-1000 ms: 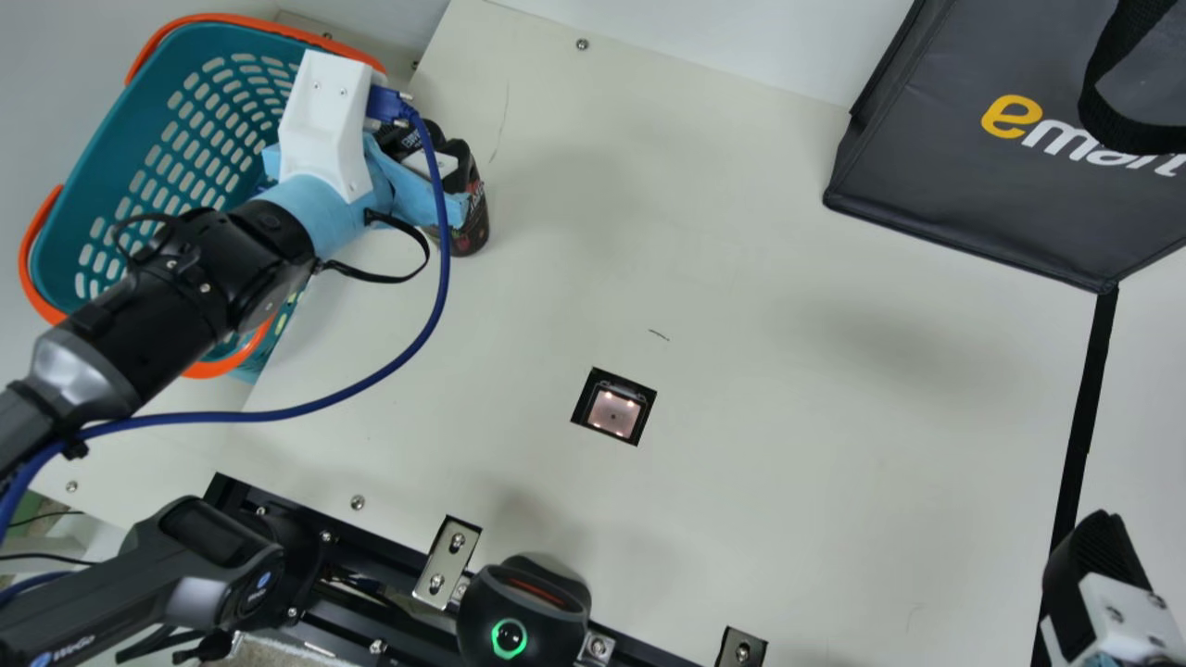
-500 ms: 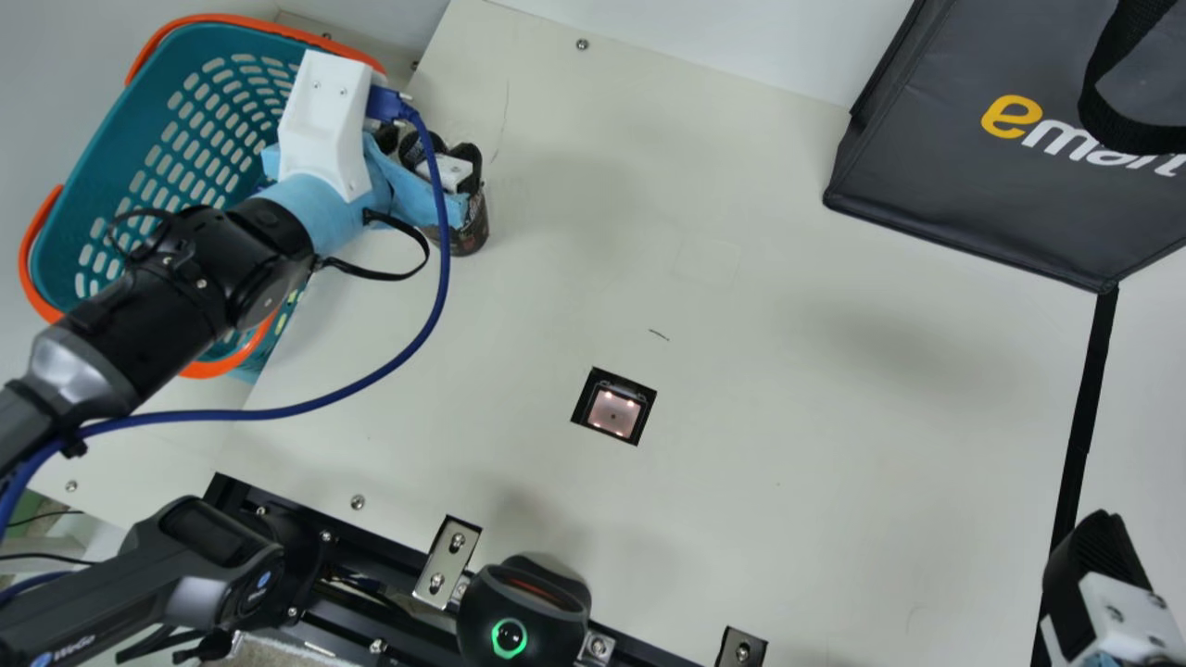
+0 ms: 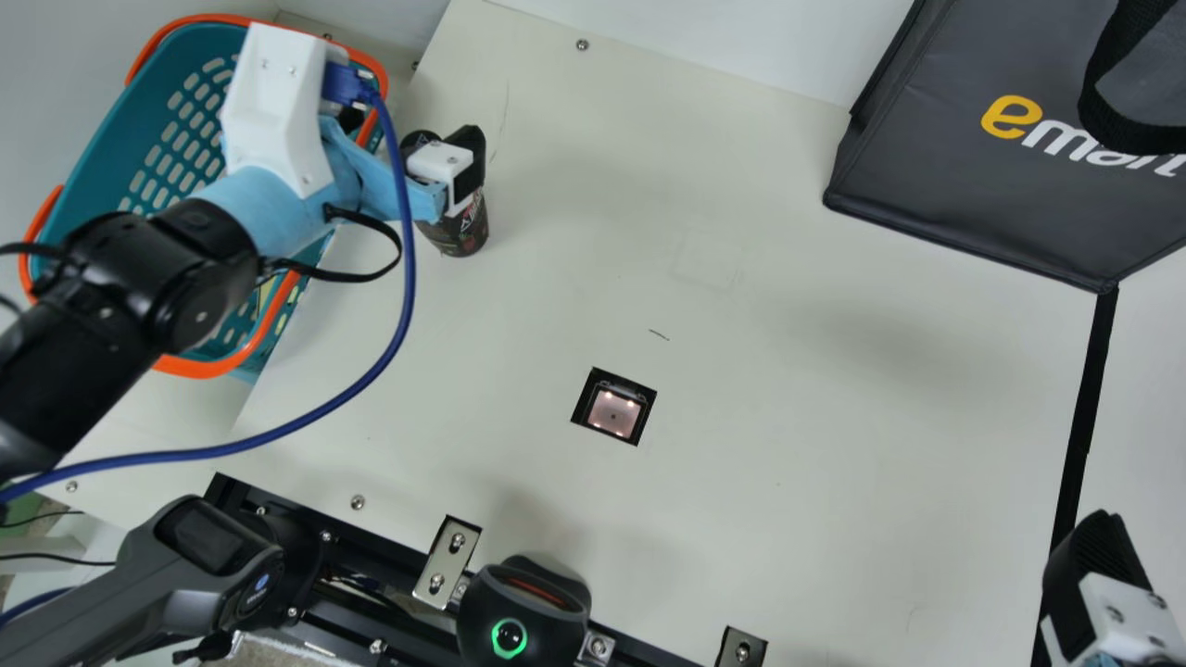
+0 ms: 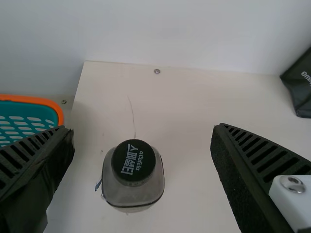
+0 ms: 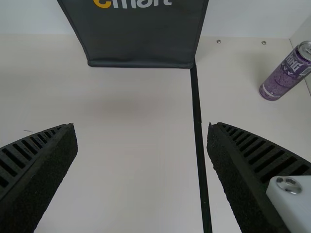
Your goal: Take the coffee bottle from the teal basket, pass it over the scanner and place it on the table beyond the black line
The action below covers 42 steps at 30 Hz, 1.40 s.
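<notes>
Your left gripper [image 3: 411,134] is over the table's basket side with its jaws spread wide and gripping nothing, and the coffee bottle [image 3: 463,233] stands capped on the cream table [image 3: 788,389], just beside the teal basket [image 3: 88,176], between those parted fingers in the left wrist view. Your right gripper [image 3: 1098,551] is by the black line [image 3: 1084,408], its jaws also wide apart and empty, and you have a purple can [image 5: 286,73] standing beyond that line
</notes>
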Available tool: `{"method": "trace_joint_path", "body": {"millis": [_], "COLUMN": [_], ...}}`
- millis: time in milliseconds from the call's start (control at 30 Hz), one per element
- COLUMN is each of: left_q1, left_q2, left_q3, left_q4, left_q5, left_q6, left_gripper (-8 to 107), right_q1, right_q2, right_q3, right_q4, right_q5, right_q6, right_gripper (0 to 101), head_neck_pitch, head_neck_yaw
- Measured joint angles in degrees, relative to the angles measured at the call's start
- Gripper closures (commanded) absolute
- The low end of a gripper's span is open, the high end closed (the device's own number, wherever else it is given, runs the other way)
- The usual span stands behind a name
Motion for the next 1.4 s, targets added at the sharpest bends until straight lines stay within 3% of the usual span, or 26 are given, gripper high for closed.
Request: {"method": "trace_joint_path", "body": {"millis": [500, 867, 1067, 1400], "left_q1": [4.9, 9.6, 9.6, 9.6], "left_q2": [-12.0, -15.5, -15.5, -15.5], "left_q3": [-11.9, -19.7, -19.7, -19.7], "left_q4": [-7.9, -11.1, -11.2, -11.2], "left_q5": [23.5, 42.7, 44.1, 44.1], "left_q6": [10.2, 15.2, 15.2, 15.2], "left_gripper": [9, 9, 9, 9], "right_q1": [0.0, 0.0, 0.0, 0.0], "right_q2": [0.0, 0.0, 0.0, 0.0], "right_q3": [0.0, 0.0, 0.0, 0.0], "right_q4": [0.0, 0.0, 0.0, 0.0], "right_q5": [0.1, 0.1, 0.1, 0.1], "right_q6": [0.0, 0.0, 0.0, 0.0], "right_gripper": [6, 6, 6, 6], "head_neck_pitch": [0.0, 0.0, 0.0, 0.0], "head_neck_yaw": [0.0, 0.0, -0.9, -13.3]}}
